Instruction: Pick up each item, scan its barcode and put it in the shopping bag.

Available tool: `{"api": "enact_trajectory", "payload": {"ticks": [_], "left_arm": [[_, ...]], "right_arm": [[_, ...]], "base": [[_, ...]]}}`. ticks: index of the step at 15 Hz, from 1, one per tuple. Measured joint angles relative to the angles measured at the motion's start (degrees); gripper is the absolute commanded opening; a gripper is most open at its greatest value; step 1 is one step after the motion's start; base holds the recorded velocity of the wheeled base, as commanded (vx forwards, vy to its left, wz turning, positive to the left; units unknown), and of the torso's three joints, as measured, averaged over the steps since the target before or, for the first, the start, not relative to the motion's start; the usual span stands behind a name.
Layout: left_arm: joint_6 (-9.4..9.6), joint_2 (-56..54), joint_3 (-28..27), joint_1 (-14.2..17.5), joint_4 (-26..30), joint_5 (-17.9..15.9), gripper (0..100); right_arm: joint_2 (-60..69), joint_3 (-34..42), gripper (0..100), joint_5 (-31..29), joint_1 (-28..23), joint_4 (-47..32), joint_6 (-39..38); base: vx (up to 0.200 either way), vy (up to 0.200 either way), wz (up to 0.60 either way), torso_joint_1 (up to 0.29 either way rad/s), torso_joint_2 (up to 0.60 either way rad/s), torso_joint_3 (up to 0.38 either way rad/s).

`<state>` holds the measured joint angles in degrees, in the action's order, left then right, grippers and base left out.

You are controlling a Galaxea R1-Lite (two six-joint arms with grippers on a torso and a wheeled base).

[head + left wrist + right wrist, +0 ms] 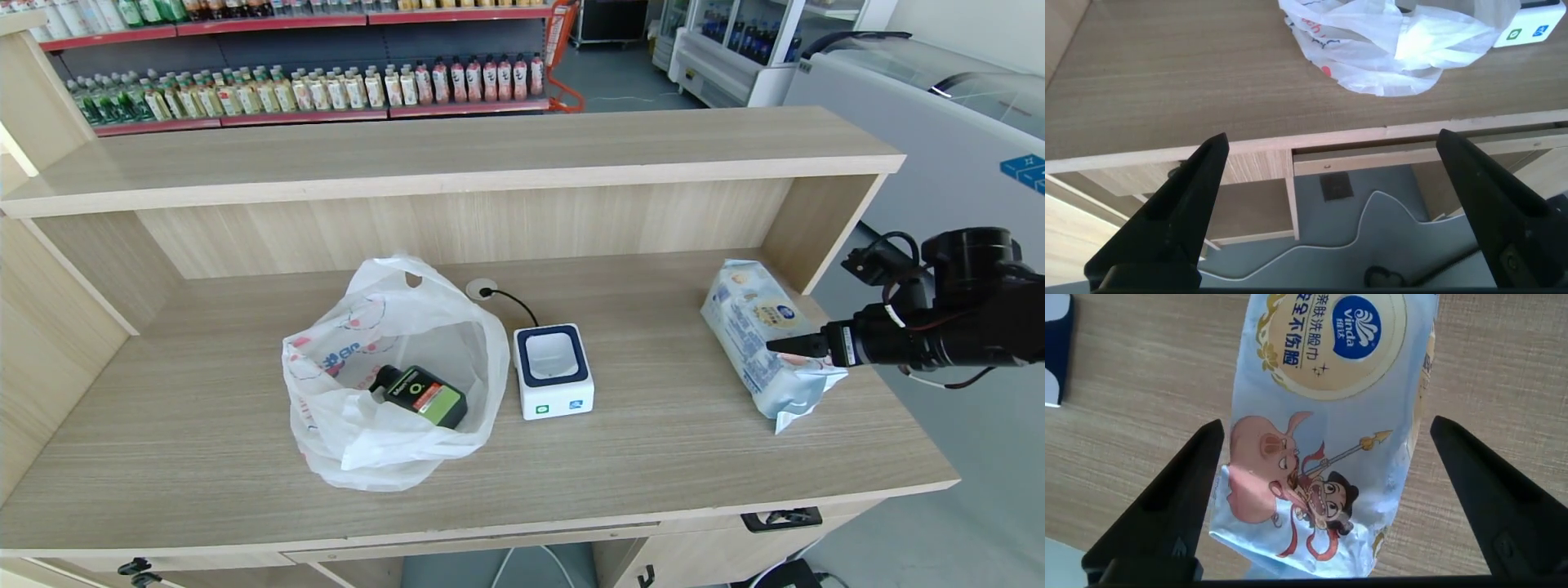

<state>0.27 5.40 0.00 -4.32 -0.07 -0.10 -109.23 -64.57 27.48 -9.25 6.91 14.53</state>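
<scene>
Your right gripper [1327, 437], fingers spread, hangs over the soft, glossy pack [755, 327] at 3 o'clock of the white square scanner [553, 371]. The crinkled translucent shopping bag [359, 441] lies at 9 o'clock of it (dark boxy container [420, 394] inside). Your left gripper [1333, 140] is spread before the wood-grain counter [653, 457]. Bottle-lined shelves [310, 86] stand at 12.

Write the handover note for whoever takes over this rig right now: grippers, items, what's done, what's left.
Left gripper: open, empty, off the front edge of the counter, near the shopping bag.
Right gripper: open, straddling the blue soft pack at the counter's right end, no grip yet.
Items: a dark green-labelled container lies in the bag; the scanner stands just right of the bag.
Done: one item bagged.
Left: grasp the pack, scan it, bag it.
</scene>
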Motion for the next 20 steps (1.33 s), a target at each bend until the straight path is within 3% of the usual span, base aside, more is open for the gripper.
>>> {"api": "enact_trajectory", "payload": {"ticks": [9,14,15,20], "left_arm": [[-0.02,0.0,0.0,0.0,0.0,0.0,100],[-0.02,0.0,0.0,0.0,0.0,0.0,100],[0.0,0.0,0.0,0.0,0.0,0.0,100],[-0.02,0.0,0.0,0.0,0.0,0.0,100]], "right_arm": [[-4.7,2.0,100,1.0,1.8,3.6,0.7],[-6.7,2.0,100,1.1,0.8,5.8,5.2],[-7.0,2.0,0,1.2,0.6,6.1,5.1],[-7.3,1.8,0,1.1,0.2,6.3,5.2]], "base": [[0.0,0.0,0.0,0.0,0.0,0.0],[0.0,0.0,0.0,0.0,0.0,0.0],[0.0,0.0,0.0,0.0,0.0,0.0],[0.0,0.0,0.0,0.0,0.0,0.0]]}}
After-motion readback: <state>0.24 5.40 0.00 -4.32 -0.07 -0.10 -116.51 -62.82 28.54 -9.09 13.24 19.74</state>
